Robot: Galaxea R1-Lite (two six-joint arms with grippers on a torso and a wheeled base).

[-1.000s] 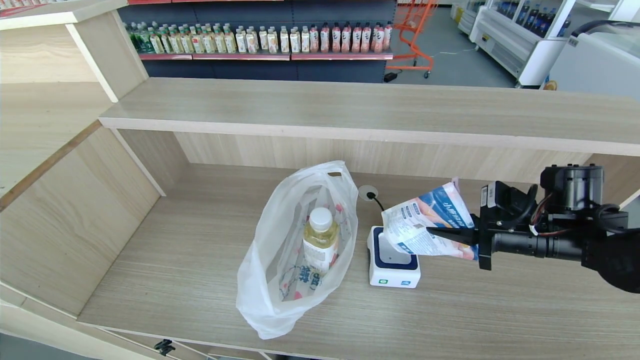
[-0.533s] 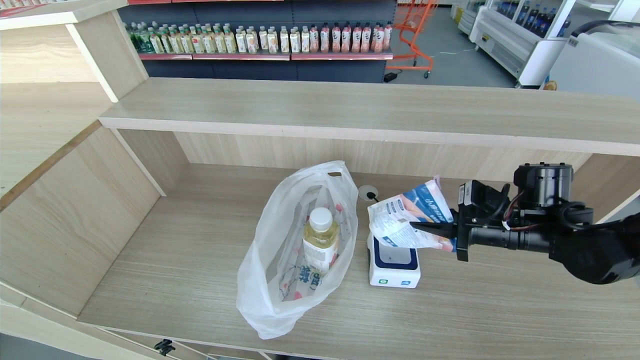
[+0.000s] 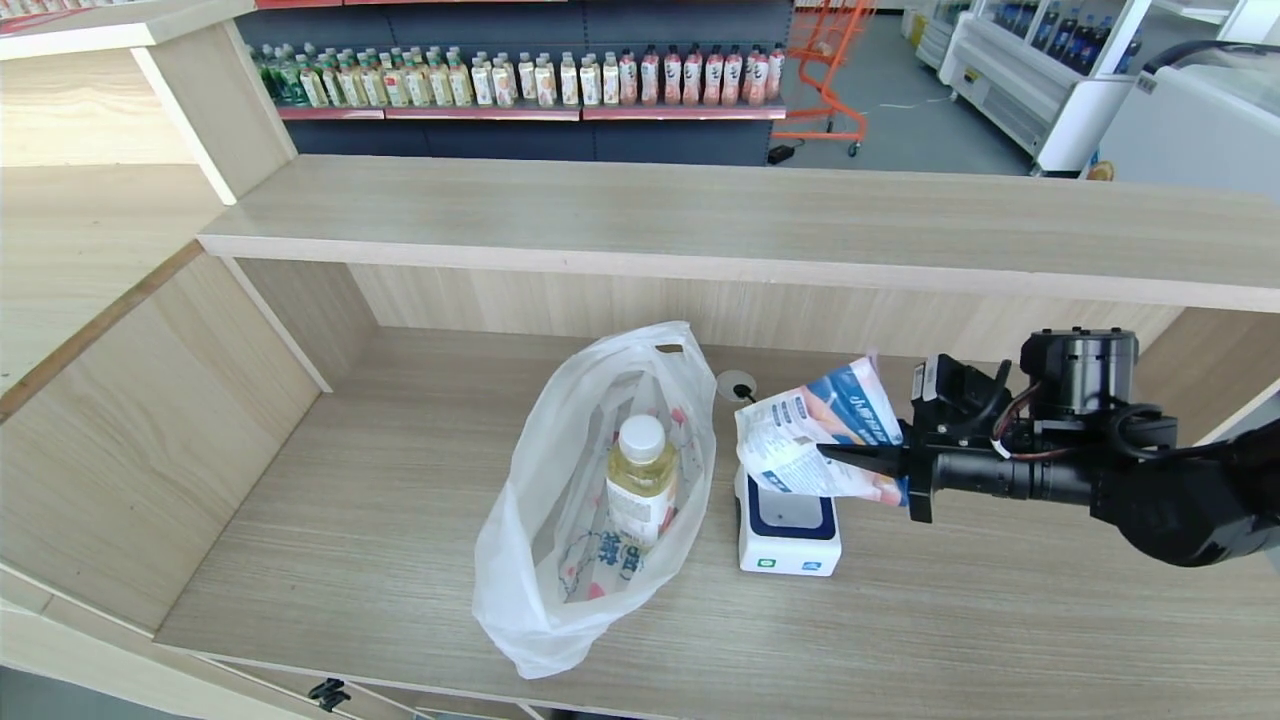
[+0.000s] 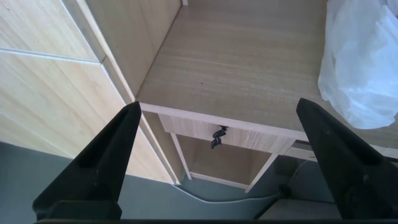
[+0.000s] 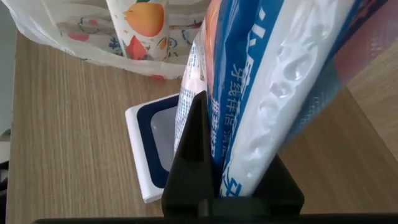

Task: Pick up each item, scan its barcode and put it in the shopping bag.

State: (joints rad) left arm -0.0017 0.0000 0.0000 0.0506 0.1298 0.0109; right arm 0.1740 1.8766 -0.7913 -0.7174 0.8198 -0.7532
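— Wooden counter, head view: your right gripper [image 3: 830, 455] is clamped on the snack packet [image 3: 815, 440], right over the scanner [image 3: 788, 525], with the shopping bag [image 3: 590, 500] just beside.
— Left wrist: your left gripper [image 4: 217, 106] hangs wide apart off the counter's edge. Right wrist: snack packet [image 5: 273, 93] pinched, scanner [image 5: 152, 146] underneath.

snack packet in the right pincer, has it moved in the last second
Yes. The snack packet, shut in the right pincer, has shifted to the robot's left, further over the scanner and nearer the shopping bag.
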